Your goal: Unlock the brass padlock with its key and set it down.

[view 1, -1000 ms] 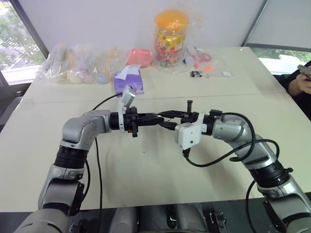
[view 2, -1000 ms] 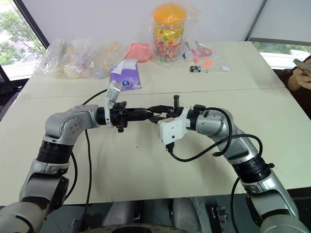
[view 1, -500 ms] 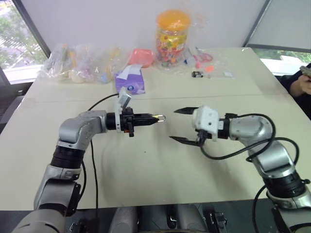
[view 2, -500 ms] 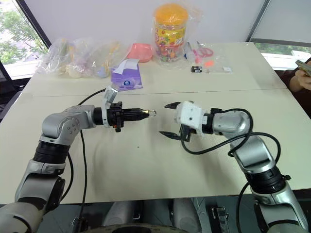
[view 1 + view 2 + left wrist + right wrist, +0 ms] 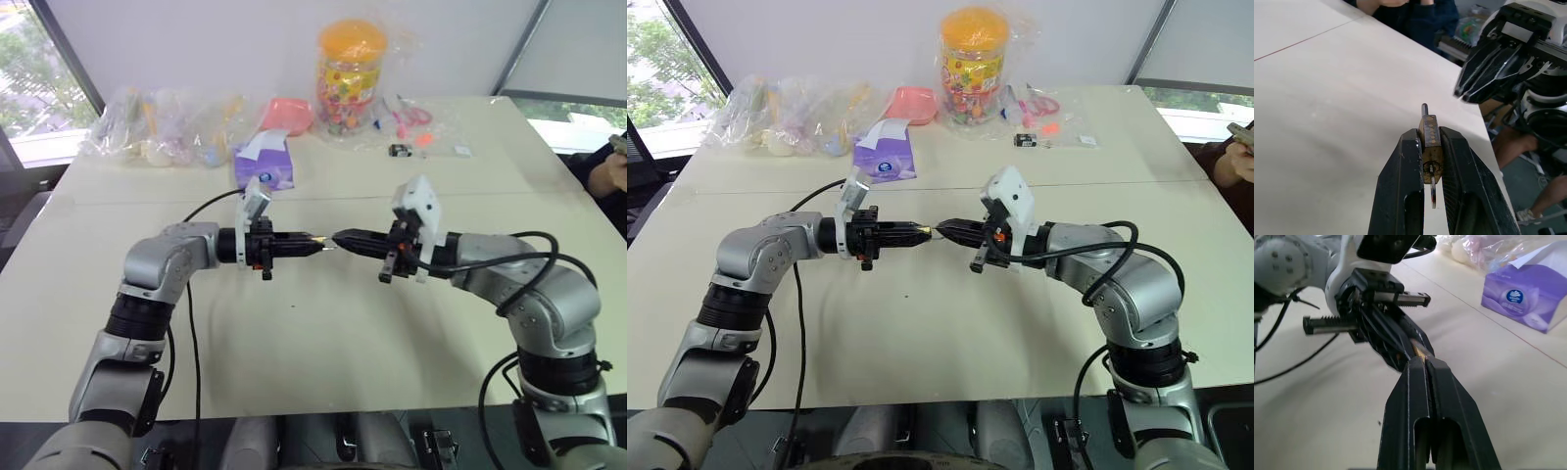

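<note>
Start at 9 o'clock in your head view: your left gripper (image 5: 315, 245) reaches level toward the middle above the table (image 5: 323, 343), its fingers (image 5: 1403, 186) clamped on the brass padlock (image 5: 1430, 147). In the left wrist view the padlock stands edge-on between the two pads, its thin shackle (image 5: 1424, 108) poking out past the tips and a small key (image 5: 1433, 192) hanging from its near end. Move on to 3 o'clock: your right gripper (image 5: 340, 237) comes in from the opposite side, jaws pressed fully together with nothing between them, tips just short of the left gripper's tips and the padlock. At 12 o'clock, well apart at the far edge, sit a purple tissue box (image 5: 262, 163), clear bags (image 5: 162, 127) and a yellow-lidded jar (image 5: 348, 73).
</note>
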